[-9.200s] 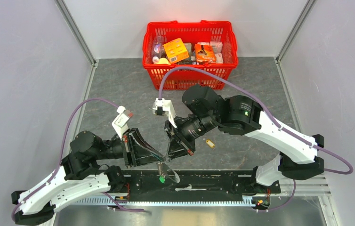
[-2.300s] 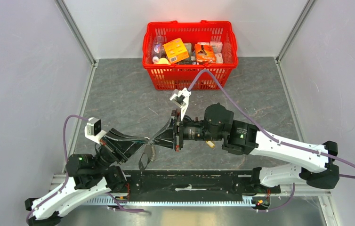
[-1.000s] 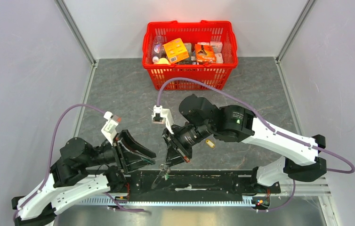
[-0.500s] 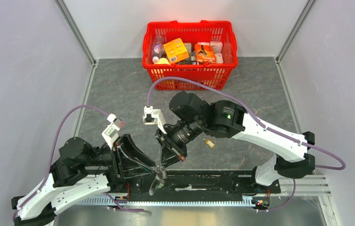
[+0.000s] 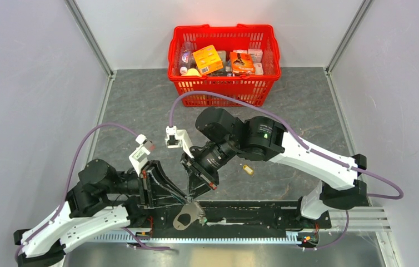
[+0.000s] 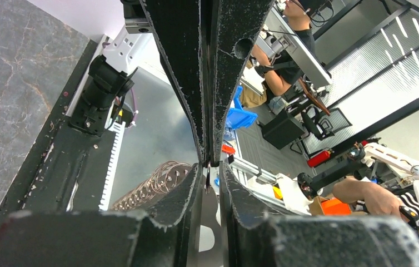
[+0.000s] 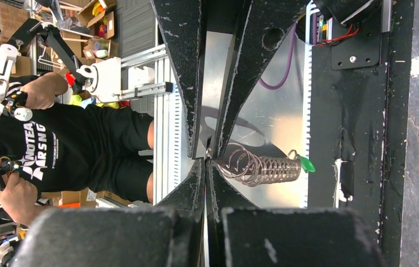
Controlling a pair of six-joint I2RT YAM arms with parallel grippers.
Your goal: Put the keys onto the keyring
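Sitting at the far edge of the grey stone-pattern table point(image 5: 140, 105), the red basket point(image 5: 224, 92) holds boxed goods, well apart from both arms, which meet tip to tip over the black base rail point(image 5: 252, 214) at the near edge. The right gripper point(image 7: 206, 161) has jaws pressed together on the thin wire of the keyring point(image 5: 184, 217), beige strap loop and coiled chain hanging below. The left gripper point(image 6: 210, 166) has jaws a narrow gap apart around that wire, and I can't tell if they pinch it. The green key point(image 7: 306, 163) touches the chain's end, and the yellow-orange key point(image 5: 247, 169) lies alone on the table beside the right wrist.
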